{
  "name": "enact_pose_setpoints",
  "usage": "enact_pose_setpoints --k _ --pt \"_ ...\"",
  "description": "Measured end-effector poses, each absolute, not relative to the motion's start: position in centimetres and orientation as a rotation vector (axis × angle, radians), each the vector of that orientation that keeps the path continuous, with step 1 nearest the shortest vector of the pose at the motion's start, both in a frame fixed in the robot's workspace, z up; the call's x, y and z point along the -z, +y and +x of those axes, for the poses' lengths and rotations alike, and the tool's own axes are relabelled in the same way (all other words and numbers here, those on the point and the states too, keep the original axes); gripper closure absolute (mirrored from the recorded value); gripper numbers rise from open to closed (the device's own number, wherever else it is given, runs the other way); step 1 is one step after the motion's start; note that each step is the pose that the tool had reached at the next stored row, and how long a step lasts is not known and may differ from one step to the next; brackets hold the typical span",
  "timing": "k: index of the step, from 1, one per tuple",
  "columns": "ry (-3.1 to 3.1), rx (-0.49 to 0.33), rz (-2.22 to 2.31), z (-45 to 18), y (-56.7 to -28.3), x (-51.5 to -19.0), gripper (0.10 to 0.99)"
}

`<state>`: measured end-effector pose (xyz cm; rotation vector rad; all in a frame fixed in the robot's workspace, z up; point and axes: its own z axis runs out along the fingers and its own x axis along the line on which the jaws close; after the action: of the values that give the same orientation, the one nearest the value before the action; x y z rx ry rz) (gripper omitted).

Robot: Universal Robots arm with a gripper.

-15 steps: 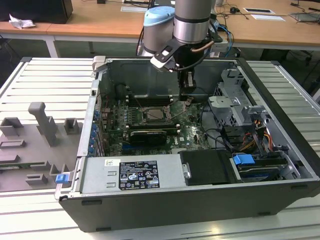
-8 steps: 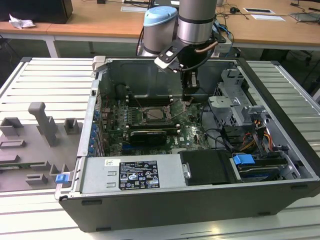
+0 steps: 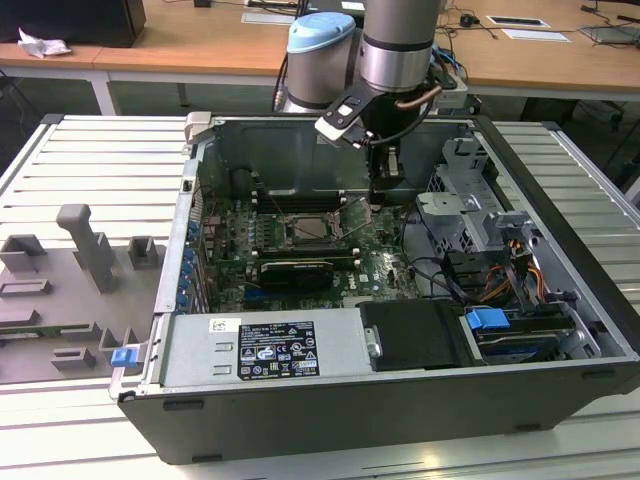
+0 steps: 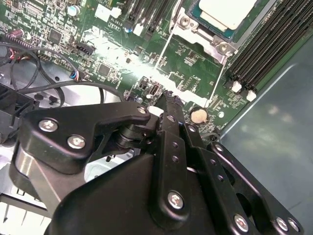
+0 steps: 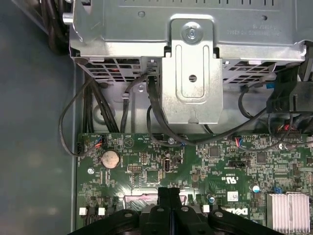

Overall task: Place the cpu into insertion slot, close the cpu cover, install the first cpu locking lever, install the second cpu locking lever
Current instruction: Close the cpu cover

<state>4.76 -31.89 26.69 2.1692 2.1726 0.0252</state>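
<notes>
black linkages of the gripper [image 4: 171, 100] sit closest in the second wrist view, its two fingers pressed flat together with nothing between them (a thin seam marks where they meet in the first wrist view). the tip hangs just above the green motherboard [image 5: 215, 166], near a coin battery [image 4: 198, 115]. the cpu [image 4: 227, 12] lies beyond it, pale top up, seated inside the silvery-rimmed insertion slot [image 4: 203, 36], with long black memory slots [image 4: 264, 49] just beside. in the exterior view the arm [image 3: 400, 40] reaches down into the open computer case [image 3: 400, 420], the gripper on the exterior view's right of the socket.
</notes>
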Motion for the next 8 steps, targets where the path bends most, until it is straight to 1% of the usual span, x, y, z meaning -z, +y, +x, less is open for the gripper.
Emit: enact_pose_setpoints --k 8 --pt "2.18 -0.025 2.161 5.13 -31.8 -26.13 0.98"
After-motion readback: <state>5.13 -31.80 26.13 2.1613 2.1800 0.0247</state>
